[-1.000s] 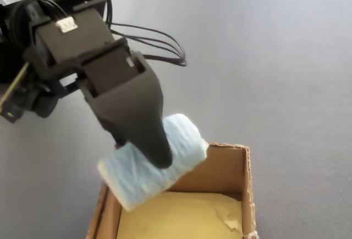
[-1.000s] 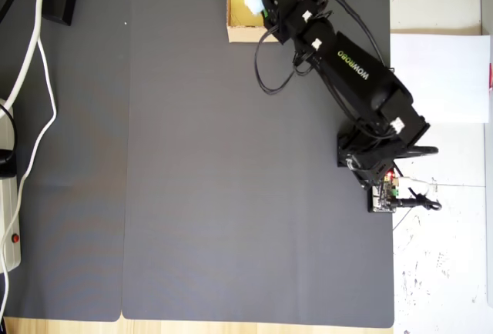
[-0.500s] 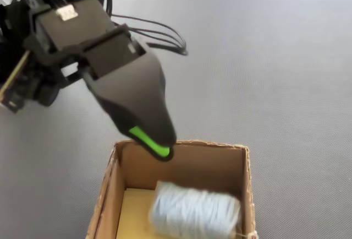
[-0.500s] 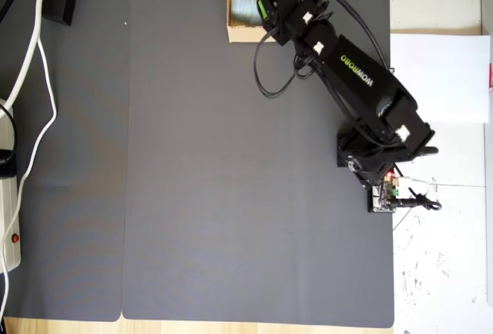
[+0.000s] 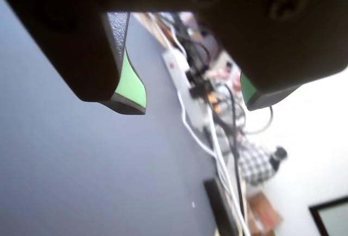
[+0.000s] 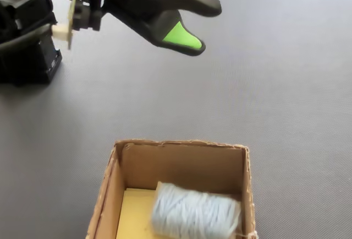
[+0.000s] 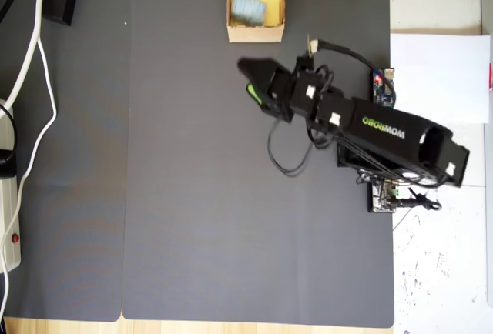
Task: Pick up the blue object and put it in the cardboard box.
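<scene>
already the blue object point(image 6: 195, 214) lies inside the cardboard box point(image 6: 181, 162); the gripper point(image 5: 196, 103), jaws wide and empty, hangs apart from it. next, probably just retreat.

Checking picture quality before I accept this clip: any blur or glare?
Wrist view: the black, green-padded jaws are close and soft, and the right side washes out white. Fixed view: the pale blue yarn roll in the tan cardboard box is sharp. Overhead view: evenly lit.

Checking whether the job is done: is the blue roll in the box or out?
In. The blue roll lies on its side inside the cardboard box; the claw is open, empty.
</scene>
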You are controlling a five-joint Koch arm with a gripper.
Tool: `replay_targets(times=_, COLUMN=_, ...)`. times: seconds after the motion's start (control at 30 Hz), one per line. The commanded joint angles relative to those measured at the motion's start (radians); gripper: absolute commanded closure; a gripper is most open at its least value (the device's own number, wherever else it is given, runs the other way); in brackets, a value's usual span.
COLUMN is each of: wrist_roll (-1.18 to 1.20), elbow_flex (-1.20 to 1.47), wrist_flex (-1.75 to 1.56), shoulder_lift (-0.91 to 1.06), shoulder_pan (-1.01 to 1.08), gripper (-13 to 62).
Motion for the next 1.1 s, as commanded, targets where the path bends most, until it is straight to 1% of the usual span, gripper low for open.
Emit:
replay_targets(times=0.0, wrist_roll=0.023, elbow_flex=-0.032, wrist_flex=-0.043, shoulder_lift=0.048, shoulder_pan=-0.032, gripper=14.4)
replay_targets(times=0.2, wrist_roll=0.025, elbow_flex=0.138, wrist_flex=-0.046, shoulder_lift=0.192, shoulder_pan=-0.213, gripper=14.4)
replay_targets(times=0.43, wrist_roll=0.026, elbow_flex=0.311, wrist_flex=-0.048, shoulder_lift=0.302, shoulder_pan=-0.330, gripper=14.3)
replay_targets(times=0.93, wrist_roll=0.049, elbow_flex=0.666, wrist_flex=-0.163, shoulder_lift=0.305, shoulder_pan=-0.362, gripper=14.3)
replay_targets(times=1.07, wrist_roll=0.052, elbow_flex=0.689, wrist_flex=-0.144, shoulder_lift=0.305, shoulder_pan=-0.362, gripper=14.2)
